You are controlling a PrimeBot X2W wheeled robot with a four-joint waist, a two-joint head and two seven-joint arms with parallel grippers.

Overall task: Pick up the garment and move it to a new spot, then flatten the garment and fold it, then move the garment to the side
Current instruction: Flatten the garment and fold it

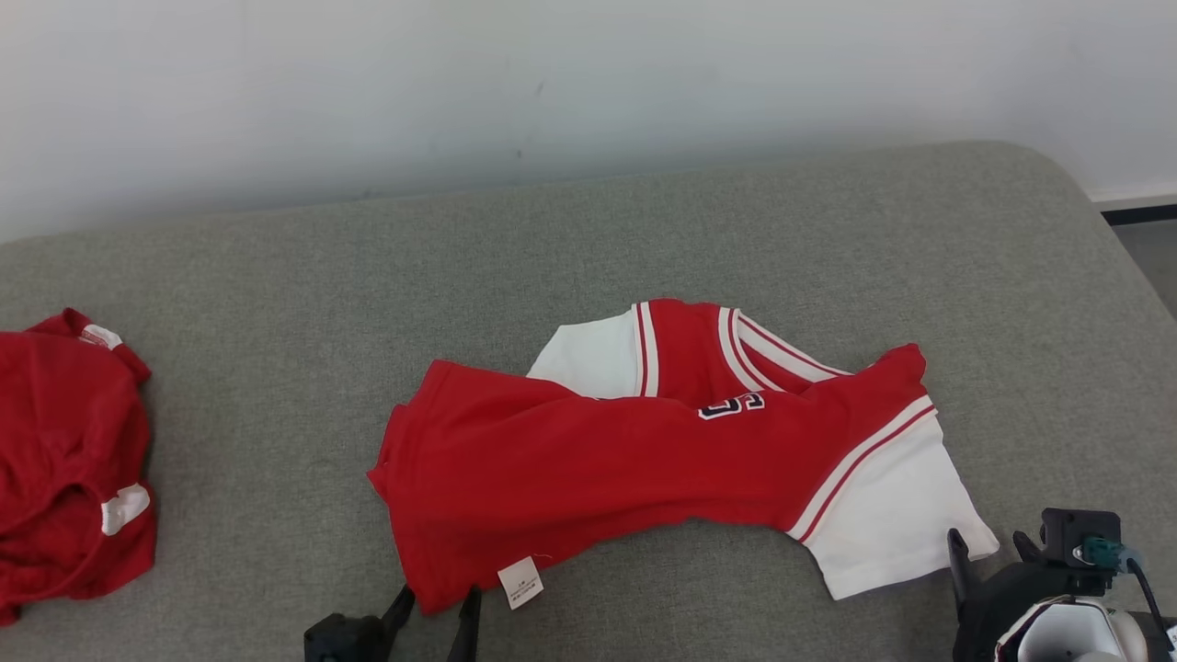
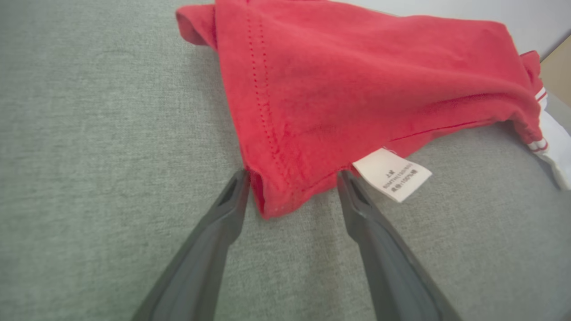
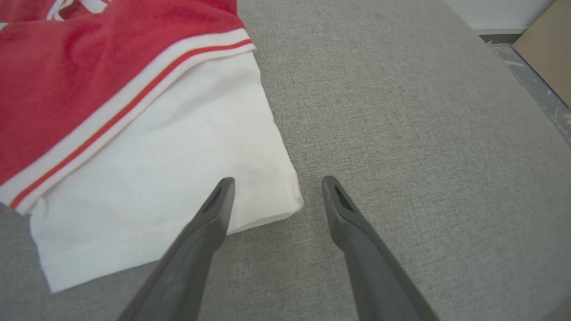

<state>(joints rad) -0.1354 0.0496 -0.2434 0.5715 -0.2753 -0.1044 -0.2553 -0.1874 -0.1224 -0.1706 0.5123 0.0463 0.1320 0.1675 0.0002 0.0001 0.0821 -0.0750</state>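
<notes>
Entry: you are looking at the garment [image 1: 588, 460], a red jersey with white sleeves. It is lying rumpled across the middle of the grey padded surface [image 1: 276, 276], its long side running left to right.

The left fingers [image 2: 209, 240] are standing wide open and straddling the garment's near-left corner. Both tips are sitting right against the red hem and are gripping nothing. A white care label [image 2: 392, 174] is sticking out from under the hem, just right of that corner.

The right fingers [image 3: 196, 240] are also standing open and holding nothing. They are hanging at the near-right corner of the white sleeve [image 3: 147, 191], one tip over the cloth and the other over bare surface. You cannot tell whether they are touching it.

A second red garment [image 1: 69, 460] is lying bunched off to the left, well apart.
</notes>
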